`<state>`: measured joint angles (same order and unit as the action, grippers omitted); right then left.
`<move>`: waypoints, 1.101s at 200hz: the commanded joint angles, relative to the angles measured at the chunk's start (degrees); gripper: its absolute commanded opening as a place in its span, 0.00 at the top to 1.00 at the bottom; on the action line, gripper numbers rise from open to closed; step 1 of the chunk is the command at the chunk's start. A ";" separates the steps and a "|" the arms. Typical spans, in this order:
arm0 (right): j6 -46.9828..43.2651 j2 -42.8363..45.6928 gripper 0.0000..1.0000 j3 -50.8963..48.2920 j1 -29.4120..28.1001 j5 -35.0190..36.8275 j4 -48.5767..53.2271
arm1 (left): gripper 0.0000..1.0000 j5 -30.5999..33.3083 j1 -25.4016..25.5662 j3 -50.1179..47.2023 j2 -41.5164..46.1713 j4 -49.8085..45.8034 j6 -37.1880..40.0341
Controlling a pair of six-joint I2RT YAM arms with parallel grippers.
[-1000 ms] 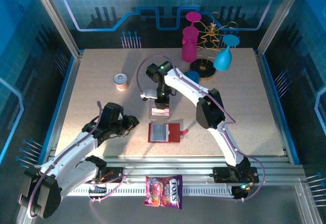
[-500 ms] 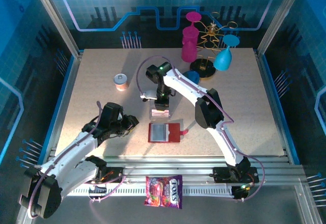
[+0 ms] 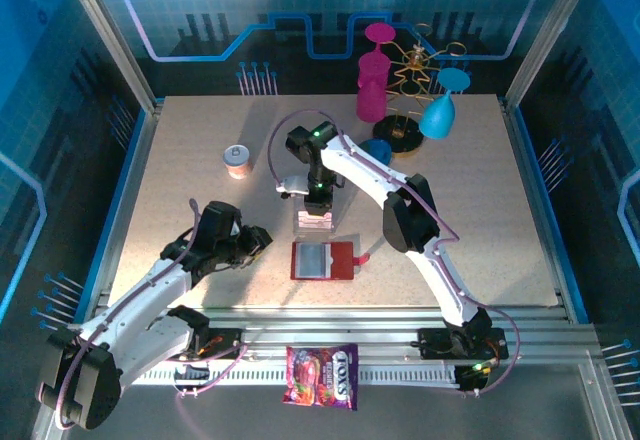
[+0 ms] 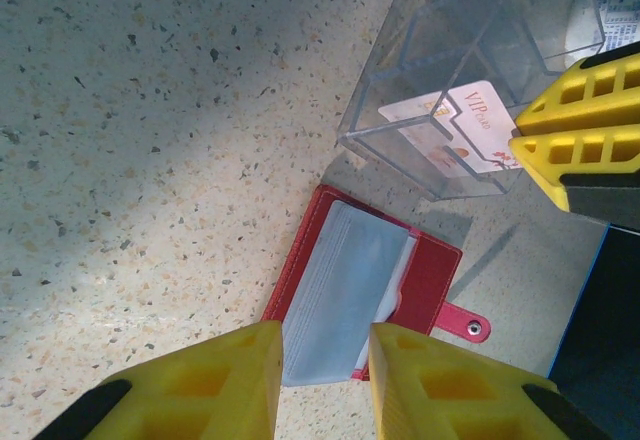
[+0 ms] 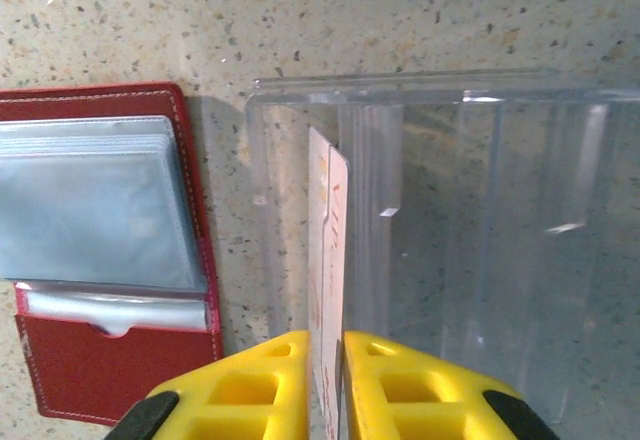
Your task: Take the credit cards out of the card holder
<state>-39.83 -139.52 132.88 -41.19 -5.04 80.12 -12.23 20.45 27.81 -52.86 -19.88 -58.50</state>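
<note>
A credit card [image 5: 328, 210] is stood edgewise in the acrylic tray [image 5: 480, 90] between the right gripper's [image 5: 326, 345] barely parted jaws; grip unclear. The card holder [image 3: 322, 260] is laid open alongside, lengthwise left-to-right, tab rightward. The left gripper [image 4: 322, 345] is held part-open, empty.

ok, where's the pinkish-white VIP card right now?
Right wrist view: the card stands on edge between the fingers of the right gripper, in the slot of the clear tray nearest the red wallet. Top view: mid-table, just beyond the wallet.
</note>
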 commanded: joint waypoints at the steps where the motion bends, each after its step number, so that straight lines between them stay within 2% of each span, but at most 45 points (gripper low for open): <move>1: 0.83 3.32 0.81 1.46 0.25 0.98 -0.76 | 0.70 -0.37 -0.54 -1.18 0.70 -0.55 0.05; 51: 1.73 3.89 0.79 0.60 0.33 2.11 -2.45 | 0.70 -0.43 -0.56 -1.26 1.05 -0.82 0.05; 82: 1.95 3.64 0.87 -0.41 0.32 2.23 -3.61 | 0.70 -0.30 -0.54 -1.40 1.35 -0.87 -0.04; 103: 2.06 3.46 0.89 -1.16 0.34 2.38 -4.22 | 0.70 -0.28 -0.58 -1.40 1.32 -0.90 -0.08; 165: 2.39 3.06 0.90 -4.11 0.29 2.49 -5.58 | 0.70 -0.06 -0.61 -1.53 2.05 -1.56 -0.06; 220: 2.83 3.11 0.83 -4.82 -0.12 2.38 -5.95 | 0.70 -0.11 -0.58 -1.80 2.15 -1.58 -0.14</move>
<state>-37.52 -137.99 128.57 -41.19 -2.94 73.82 -12.21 20.40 27.14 -51.55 -19.94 -58.52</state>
